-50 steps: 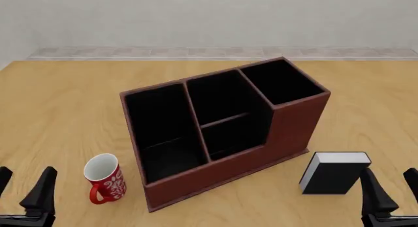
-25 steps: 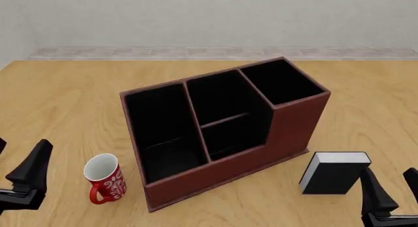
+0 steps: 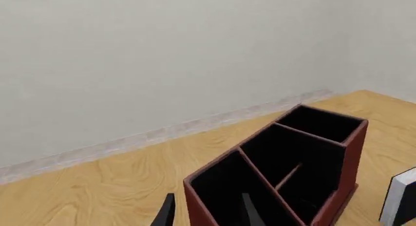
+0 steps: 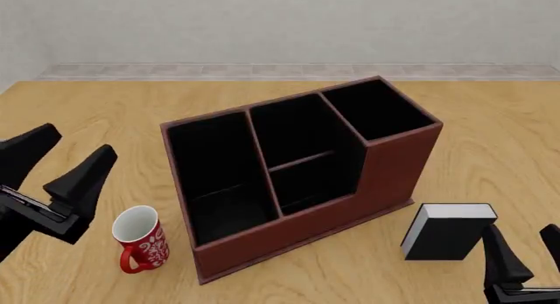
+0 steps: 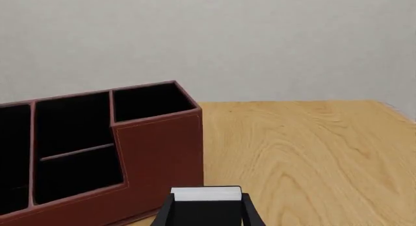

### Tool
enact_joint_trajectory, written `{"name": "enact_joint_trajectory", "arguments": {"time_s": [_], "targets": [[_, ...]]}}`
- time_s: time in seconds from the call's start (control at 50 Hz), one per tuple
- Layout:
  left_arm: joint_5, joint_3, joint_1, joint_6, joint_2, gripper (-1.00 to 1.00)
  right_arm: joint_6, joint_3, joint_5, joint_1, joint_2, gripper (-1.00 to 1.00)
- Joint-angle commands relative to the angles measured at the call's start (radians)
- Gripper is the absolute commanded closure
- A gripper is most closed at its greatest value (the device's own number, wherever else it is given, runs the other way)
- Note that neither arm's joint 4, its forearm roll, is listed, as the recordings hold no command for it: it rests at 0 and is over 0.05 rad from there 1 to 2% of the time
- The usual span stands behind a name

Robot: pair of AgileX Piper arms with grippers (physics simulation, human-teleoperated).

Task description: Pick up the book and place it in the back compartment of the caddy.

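My right end effector [image 4: 523, 255] is spread wide with the book [image 4: 446, 230] just ahead, so if I go in off-centre I'll probably tip it into the caddy [image 4: 298, 173].

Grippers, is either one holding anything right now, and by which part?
Nothing is held. The left gripper hangs open above the mug; the right gripper is open just short of the book, which stands on the table.

A light wood-grain surface [image 4: 105, 114] carries three things: a large reddish-brown, black-lined divided caddy [image 4: 398, 170] in the middle, a red-and-white ceramic mug [image 4: 143, 239] near its left end, and a small black hardback book [image 4: 446, 233] standing just beside its right end.
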Motion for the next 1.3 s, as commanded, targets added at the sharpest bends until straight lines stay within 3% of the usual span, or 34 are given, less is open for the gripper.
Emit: {"name": "enact_joint_trajectory", "arguments": {"time_s": [0.02,0.14,0.34,0.44,0.74,1.3], "targets": [[0.028,-0.107,-0.145,0.031,0.103,-1.0,0.009,0.001,-0.008,-0.001,0.012,-1.0],[0.033,-0.137,-0.232,0.062,0.149,-1.0,-0.005,0.0,0.009,0.0,-0.011,-1.0],[0.014,-0.181,-0.332,0.052,0.225,-1.0,0.013,0.001,-0.004,-0.001,0.009,-1.0],[-0.019,-0.186,-0.338,0.028,0.285,-1.0,0.002,0.0,0.007,0.0,-0.006,-1.0],[-0.1,-0.195,-0.508,-0.004,0.461,-1.0,0.01,0.001,-0.004,-0.001,0.009,-1.0],[-0.266,-0.264,-0.651,-0.03,0.74,-1.0,0.007,0.002,-0.024,-0.001,0.027,-1.0]]}}
